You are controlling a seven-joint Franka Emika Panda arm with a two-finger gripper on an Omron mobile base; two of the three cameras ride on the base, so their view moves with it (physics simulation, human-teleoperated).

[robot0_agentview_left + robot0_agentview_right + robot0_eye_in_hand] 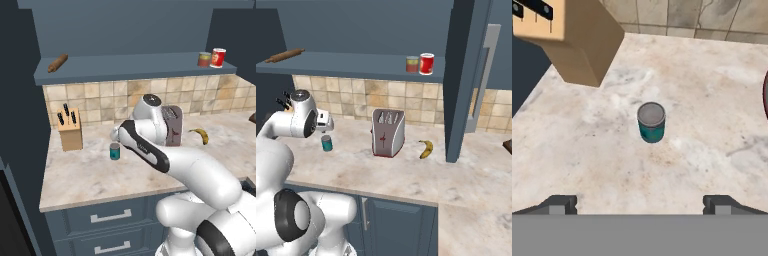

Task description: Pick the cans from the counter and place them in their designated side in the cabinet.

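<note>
A teal-labelled can (pixel 115 151) (pixel 327 143) (pixel 651 122) with a grey metal top stands upright on the beige marbled counter (pixel 90 177) (pixel 587 150). My gripper (pixel 640 204) hovers above and short of it, open, its two fingertips (pixel 559 205) spread wide with nothing between them. The shorter can (pixel 204 59) (pixel 412 64) with the red-orange and yellow-green label stands at the right end of the cabinet shelf (pixel 135 69) (pixel 351 65), beside a red can (pixel 218 57) (pixel 427 64).
A wooden knife block (pixel 70 131) (pixel 572 40) stands left of the teal can. A toaster (pixel 172 125) (pixel 388 132) and a banana (pixel 200 134) (pixel 426 148) lie to its right. A rolling pin (pixel 57 63) (pixel 285 55) rests at the shelf's left end.
</note>
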